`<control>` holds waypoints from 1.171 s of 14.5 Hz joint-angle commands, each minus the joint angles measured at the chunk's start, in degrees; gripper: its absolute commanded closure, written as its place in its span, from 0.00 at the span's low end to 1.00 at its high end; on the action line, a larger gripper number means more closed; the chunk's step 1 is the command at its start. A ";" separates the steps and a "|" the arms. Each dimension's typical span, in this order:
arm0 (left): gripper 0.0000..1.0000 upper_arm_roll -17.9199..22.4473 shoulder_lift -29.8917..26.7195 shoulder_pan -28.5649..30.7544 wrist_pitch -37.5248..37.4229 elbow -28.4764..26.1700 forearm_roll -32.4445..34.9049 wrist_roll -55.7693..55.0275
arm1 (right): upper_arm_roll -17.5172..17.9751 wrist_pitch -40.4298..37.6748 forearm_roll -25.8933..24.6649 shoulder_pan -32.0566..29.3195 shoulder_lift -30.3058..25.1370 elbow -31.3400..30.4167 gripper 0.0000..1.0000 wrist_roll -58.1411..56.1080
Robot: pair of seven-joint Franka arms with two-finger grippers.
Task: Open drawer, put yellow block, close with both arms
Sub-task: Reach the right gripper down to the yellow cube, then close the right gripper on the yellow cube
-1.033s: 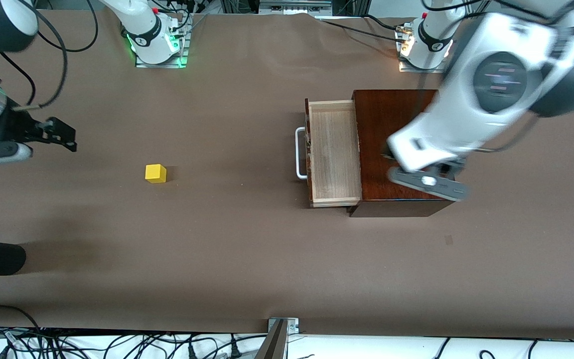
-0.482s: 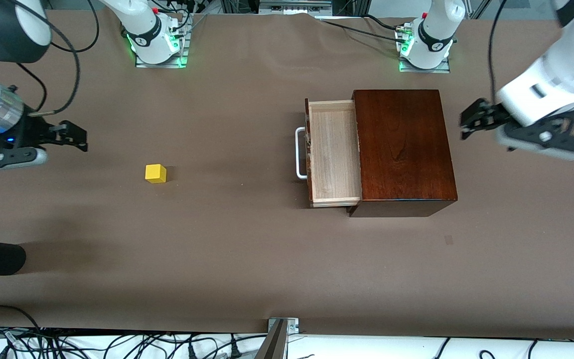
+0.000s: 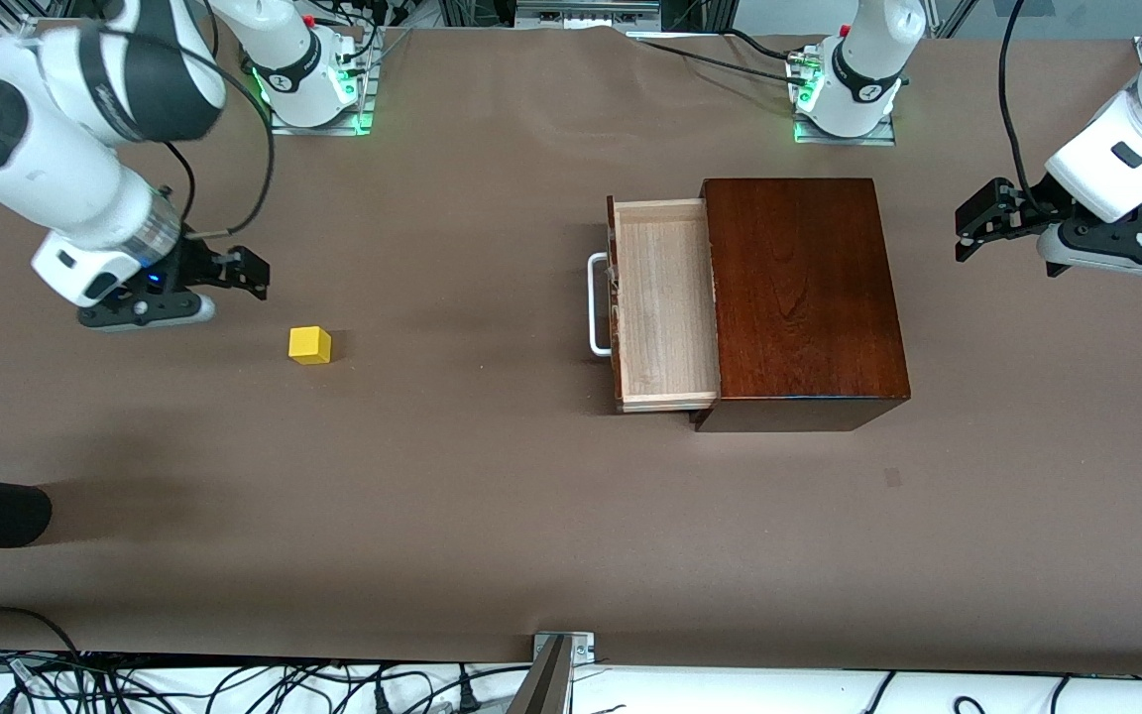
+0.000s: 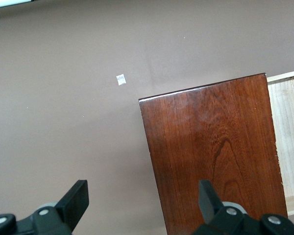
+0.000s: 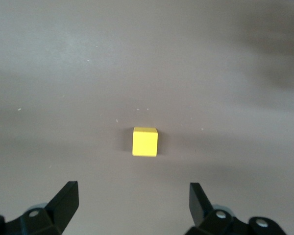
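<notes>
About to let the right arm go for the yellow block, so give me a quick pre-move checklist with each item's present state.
1. Pale wooden drawer in the dark mahogany box pulled open: ok.
2. Drawer tray free of objects: ok.
3. Small yellow cube lying free on the brown table: ok.
4. Right end effector open and holding nothing: ok.
5. Cube between the right fingers: not ok, end effector not yet over it.
6. Left end effector open, off the box: ok.
</notes>
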 commanded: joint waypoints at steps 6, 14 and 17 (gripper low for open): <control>0.00 -0.25 -0.94 0.03 -1.26 0.80 -1.81 0.02 | 0.22 17.57 0.11 -0.24 4.95 -11.36 0.00 1.28; 0.00 -0.26 -0.06 0.03 -1.09 0.98 -1.90 0.02 | 0.05 27.61 0.12 -0.32 14.36 -11.36 0.00 1.37; 0.00 -0.17 0.03 0.12 -1.00 1.06 -1.99 0.10 | 0.04 27.78 0.12 -0.32 15.94 -11.36 0.00 1.46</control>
